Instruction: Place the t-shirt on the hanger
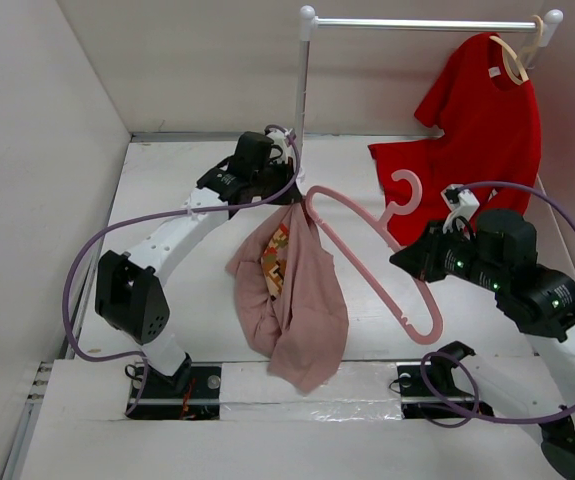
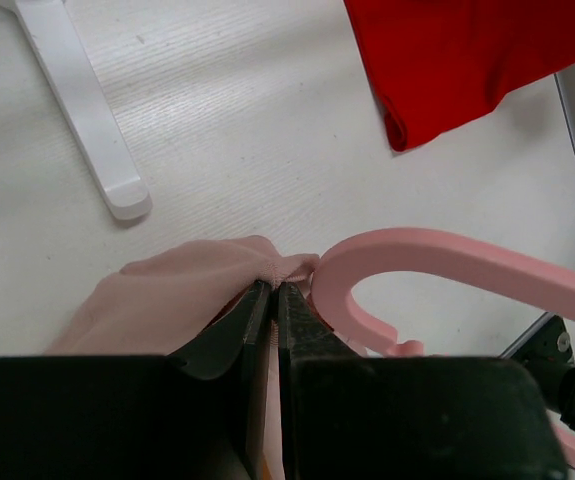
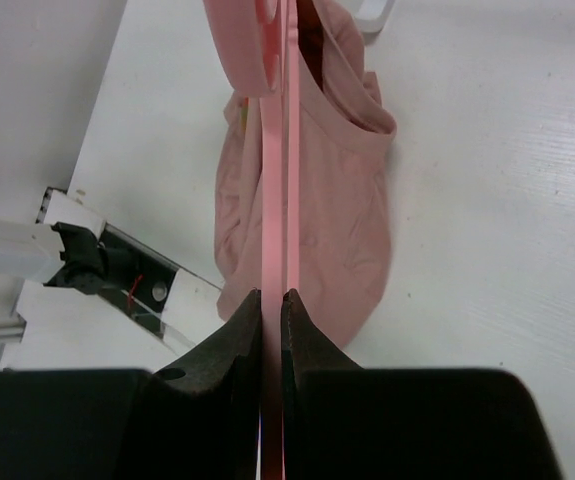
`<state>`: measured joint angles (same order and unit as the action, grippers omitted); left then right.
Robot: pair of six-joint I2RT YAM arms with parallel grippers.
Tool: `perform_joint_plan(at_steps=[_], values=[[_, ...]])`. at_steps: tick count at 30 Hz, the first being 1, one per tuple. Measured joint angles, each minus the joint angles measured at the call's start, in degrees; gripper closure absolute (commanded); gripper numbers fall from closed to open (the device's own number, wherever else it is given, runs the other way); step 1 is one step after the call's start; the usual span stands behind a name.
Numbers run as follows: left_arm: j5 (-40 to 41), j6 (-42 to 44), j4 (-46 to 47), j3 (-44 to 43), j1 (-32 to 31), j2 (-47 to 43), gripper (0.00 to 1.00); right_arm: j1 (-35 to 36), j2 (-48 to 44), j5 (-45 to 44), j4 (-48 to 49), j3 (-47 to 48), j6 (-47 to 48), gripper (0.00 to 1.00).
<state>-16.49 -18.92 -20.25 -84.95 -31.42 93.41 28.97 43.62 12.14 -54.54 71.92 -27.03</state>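
Up close, left hand (image 2: 272, 292) pinches t-shirt (image 2: 167, 300), right hand (image 3: 272, 298) hanger (image 3: 279, 200); overhead shows graphic (image 1: 277, 258).

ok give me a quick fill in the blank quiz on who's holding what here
The dusty-pink t-shirt is pinched by the ____ arm's fingers.
The pink hanger is clamped between the ____ arm's fingers.
The shirt on the wooden hanger up at the rail is ____ in colour.
Missing words: left, right, red.
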Motion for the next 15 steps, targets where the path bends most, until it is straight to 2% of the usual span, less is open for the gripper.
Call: perform_joint_plan(at_steps=[15], values=[[-0.15, 0.02, -2.05, -1.73, 0.00, -0.02, 1.00, 6.88, 3.89, 0.72, 3.41, -5.40, -1.20, 1.00]])
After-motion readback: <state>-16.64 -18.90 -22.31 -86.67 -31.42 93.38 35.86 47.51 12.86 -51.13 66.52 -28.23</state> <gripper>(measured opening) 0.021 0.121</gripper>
